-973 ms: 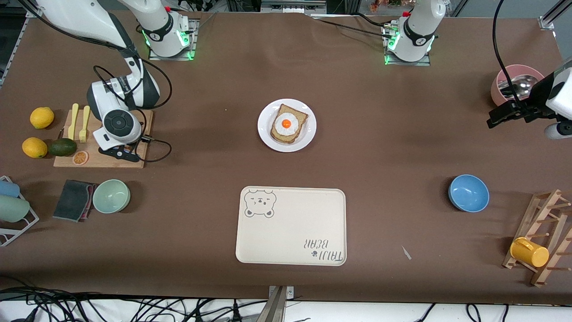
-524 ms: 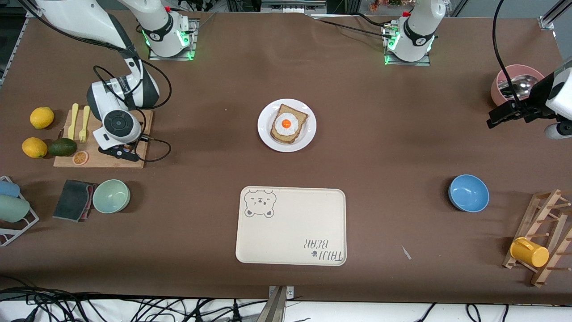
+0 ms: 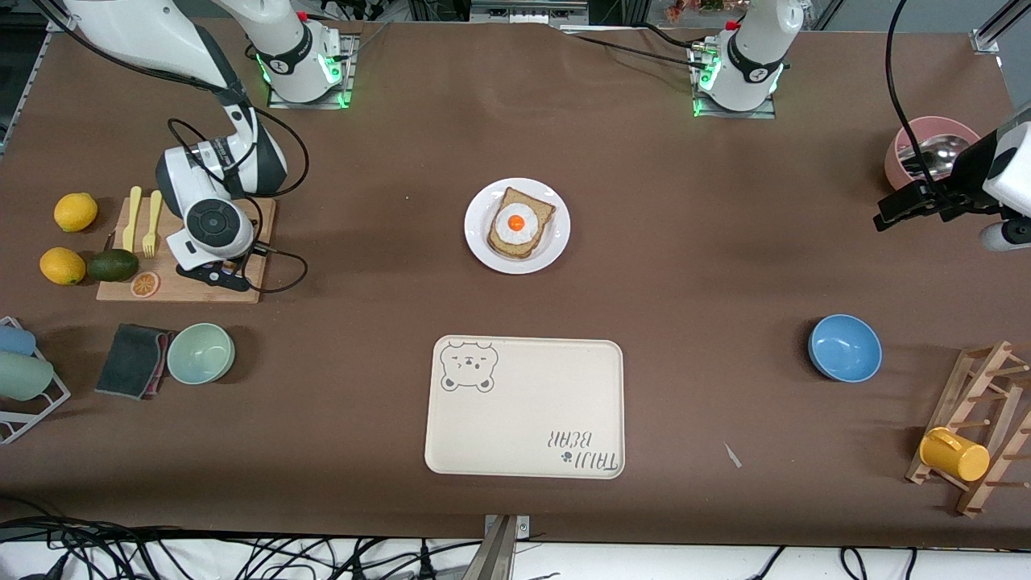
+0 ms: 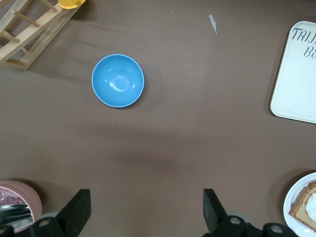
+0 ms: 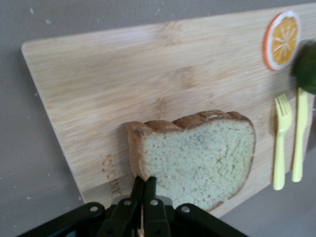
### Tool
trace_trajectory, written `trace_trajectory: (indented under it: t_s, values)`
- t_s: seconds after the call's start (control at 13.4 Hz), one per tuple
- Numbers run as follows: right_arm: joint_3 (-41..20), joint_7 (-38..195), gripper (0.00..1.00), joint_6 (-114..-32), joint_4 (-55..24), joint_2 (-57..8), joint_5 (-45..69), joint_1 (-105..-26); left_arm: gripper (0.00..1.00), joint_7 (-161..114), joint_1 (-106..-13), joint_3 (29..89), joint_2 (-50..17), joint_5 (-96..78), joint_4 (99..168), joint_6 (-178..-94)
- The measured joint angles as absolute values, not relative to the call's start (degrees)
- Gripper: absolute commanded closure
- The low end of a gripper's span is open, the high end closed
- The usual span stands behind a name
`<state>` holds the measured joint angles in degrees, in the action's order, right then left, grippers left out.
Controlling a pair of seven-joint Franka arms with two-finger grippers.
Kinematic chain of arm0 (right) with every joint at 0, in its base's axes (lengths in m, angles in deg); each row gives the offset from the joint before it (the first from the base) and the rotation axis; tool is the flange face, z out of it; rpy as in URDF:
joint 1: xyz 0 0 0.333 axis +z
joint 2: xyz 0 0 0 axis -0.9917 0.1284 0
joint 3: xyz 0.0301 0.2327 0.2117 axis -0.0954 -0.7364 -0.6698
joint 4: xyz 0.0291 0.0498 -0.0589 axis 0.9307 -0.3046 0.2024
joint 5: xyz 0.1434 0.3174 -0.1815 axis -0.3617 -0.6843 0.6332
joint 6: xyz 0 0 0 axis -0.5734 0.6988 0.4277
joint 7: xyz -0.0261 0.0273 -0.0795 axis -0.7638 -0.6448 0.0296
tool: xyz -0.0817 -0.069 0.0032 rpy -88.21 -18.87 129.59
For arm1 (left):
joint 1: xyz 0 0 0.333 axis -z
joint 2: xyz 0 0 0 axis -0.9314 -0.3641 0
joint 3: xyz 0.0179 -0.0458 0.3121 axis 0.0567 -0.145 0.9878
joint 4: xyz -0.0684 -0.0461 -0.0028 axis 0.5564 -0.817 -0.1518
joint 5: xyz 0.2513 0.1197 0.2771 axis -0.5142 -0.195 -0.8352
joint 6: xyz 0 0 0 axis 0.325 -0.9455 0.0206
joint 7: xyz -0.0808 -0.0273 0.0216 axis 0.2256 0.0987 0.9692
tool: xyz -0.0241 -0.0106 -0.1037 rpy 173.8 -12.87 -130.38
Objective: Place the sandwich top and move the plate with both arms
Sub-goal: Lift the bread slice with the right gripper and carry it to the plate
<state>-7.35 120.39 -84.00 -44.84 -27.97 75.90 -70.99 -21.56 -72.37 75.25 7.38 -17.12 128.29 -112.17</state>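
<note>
One plate holds egg-topped bread.

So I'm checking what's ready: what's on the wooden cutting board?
On the cutting board: the sandwich top pinched by the right gripper, a yellow fork, knife, and orange slice. The arm hides part of the board in the front view.

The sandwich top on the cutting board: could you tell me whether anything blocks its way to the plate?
Nothing visible does. The sandwich top lies on the cutting board at the right end effector; only bare table separates the board from the plate.

white plate, tan speckled bread
</note>
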Motion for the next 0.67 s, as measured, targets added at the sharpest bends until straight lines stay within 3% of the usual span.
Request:
trace_trajectory:
  t_s: [0.37, 0.67]
  values:
    - [-13.11, 120.80, 1.00, -65.52, -32.38, -28.14, 70.15, -69.03, 0.00, -21.56, -72.39, 75.26, 7.35, -17.12, 128.29, -112.17]
    - [-13.68, 120.81, 1.00, -57.98, -24.44, -27.60, 65.07, -61.99, 0.00, -21.56, -72.38, 75.25, 7.32, -17.11, 128.29, -112.17]
